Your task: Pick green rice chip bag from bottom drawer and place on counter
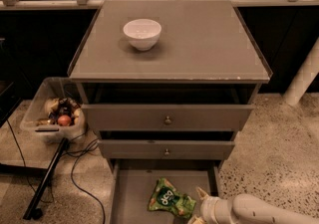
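The green rice chip bag (170, 200) lies crinkled on the floor of the open bottom drawer (130, 193), right of its middle, logo up. My gripper (201, 203) comes in from the lower right on a pale arm (264, 212). Its tip is at the bag's right edge, low over the drawer's right side. The counter (199, 39) is the flat grey-brown top of the cabinet above.
A white bowl (142, 33) stands on the counter's left half. Two upper drawers with round knobs (168, 119) sit partly pulled out above the bottom drawer. A clear bin of items (52, 114), cables and a black stand leg (47, 178) are on the floor at left.
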